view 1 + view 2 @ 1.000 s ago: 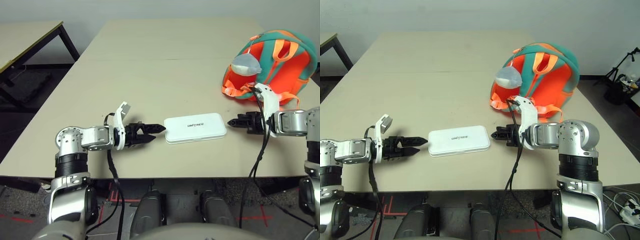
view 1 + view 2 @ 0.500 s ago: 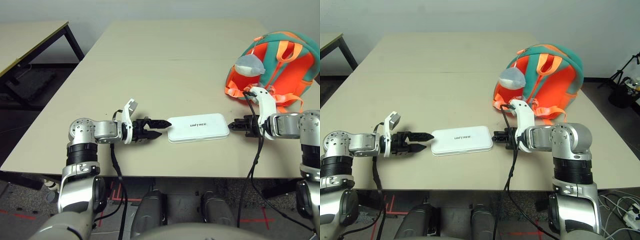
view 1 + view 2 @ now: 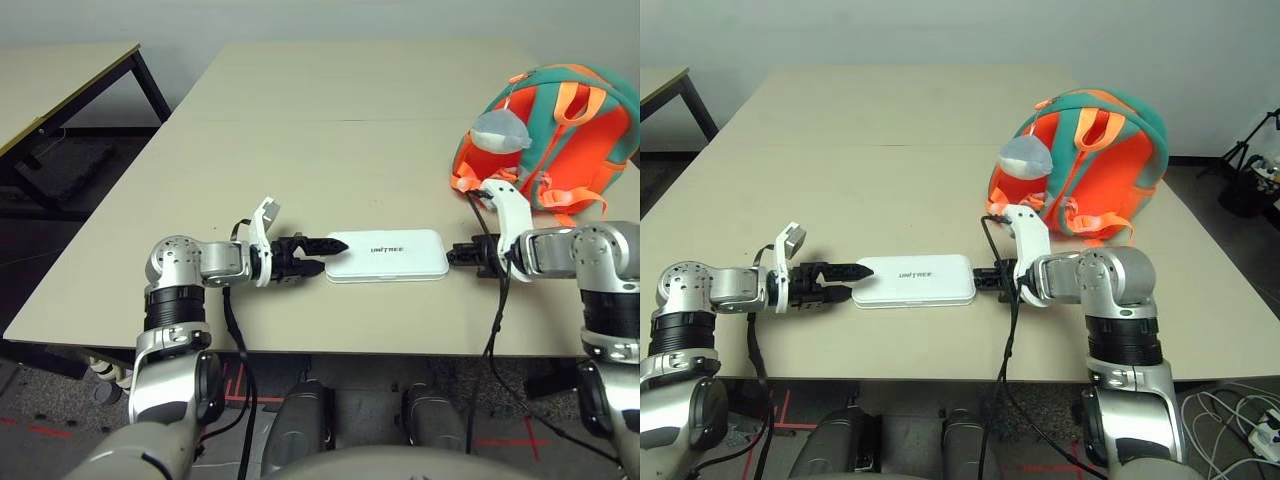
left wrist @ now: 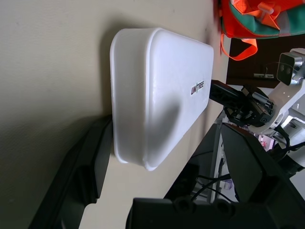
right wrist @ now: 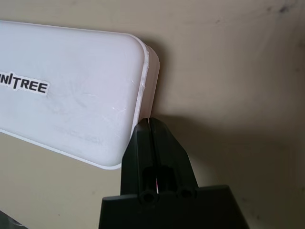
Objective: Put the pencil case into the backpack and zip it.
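The flat white rounded-corner case with the dark UNITREE lettering (image 3: 388, 256) lay flat on the pale beige bench (image 3: 270, 150), and I had a claw at each end of it. My black two-fingered left claw (image 4: 164, 143) was spread wide at the case's left end, not gripping it. My black right claw (image 5: 148, 120) was pressed together, tips right up against the other end, pinching nothing. Off to my right, beyond that arm, sat the teal and orange fabric backpack (image 3: 1080, 165), a grey plush charm (image 3: 1025, 157) hanging on it.

So this was the getting-hold stage, as I judged it: the closed claw looked like a stop, or a nudge, pushing the case towards the open one. Next up, the left claw needed to go in around its end and close squarely; come in crooked and the case could have skidded or swung round.

Now the awkward bits! My right forearm and its black cables hid part of the bag's lower side, I couldn't tell whether the bag stood open, and I couldn't make out a zip pull for certain.
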